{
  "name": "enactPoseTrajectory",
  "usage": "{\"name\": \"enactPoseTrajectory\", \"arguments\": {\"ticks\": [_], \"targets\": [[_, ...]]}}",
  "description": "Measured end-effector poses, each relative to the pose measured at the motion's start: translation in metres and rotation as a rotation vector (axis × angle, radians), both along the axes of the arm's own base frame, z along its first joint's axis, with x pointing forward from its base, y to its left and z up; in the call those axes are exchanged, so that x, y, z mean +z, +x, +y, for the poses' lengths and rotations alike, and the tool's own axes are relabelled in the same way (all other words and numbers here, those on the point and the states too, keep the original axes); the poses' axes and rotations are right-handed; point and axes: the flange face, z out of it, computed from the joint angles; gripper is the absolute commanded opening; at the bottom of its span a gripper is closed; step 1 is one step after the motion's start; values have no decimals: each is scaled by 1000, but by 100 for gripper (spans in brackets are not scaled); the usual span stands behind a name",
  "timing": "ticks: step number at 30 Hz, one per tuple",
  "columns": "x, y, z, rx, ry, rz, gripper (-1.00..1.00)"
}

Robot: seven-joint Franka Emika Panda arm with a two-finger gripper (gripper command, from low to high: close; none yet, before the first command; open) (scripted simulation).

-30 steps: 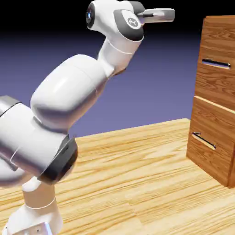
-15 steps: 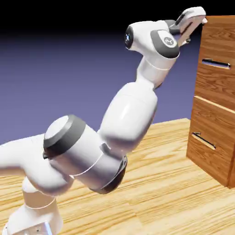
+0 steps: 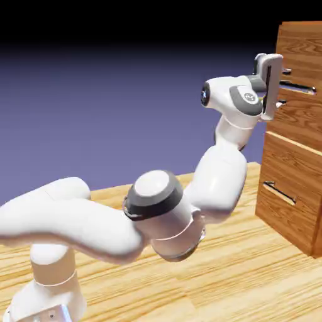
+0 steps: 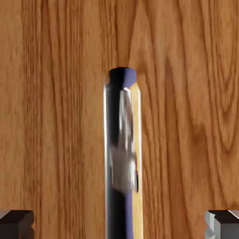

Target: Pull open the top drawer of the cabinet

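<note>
The white two-finger hand (image 3: 281,87) is spread wide at the front of the reddish-brown wood-grain top drawer (image 3: 300,94) of the tall cabinet (image 3: 295,182) on the tabletop (image 3: 207,277). The hand view shows the thin polished silver bar handle (image 4: 122,158) centred between the grey fingertips (image 4: 17,223), both well clear of it. A good grasp means advancing until the bar sits between the pads, closing squarely, then pulling straight out along the drawer's travel.

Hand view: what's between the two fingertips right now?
The top drawer's handle stands midway between the fingertips, with bare drawer front on either side. The gripper is open, its tips wide of the bar.
</note>
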Motion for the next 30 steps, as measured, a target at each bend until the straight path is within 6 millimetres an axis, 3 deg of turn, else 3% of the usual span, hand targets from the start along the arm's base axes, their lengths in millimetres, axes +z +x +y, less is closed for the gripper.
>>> {"name": "enactPoseTrajectory", "arguments": {"ticks": [5,6,8,19,30], "targets": [[0,39,0,0,0,0,0],[0,42,0,0,0,0,-100],[0,42,0,0,0,0,-100],[0,-48,0,-1,-1,-3,-100],[0,-165,0,-1,-1,-3,-100]]}}
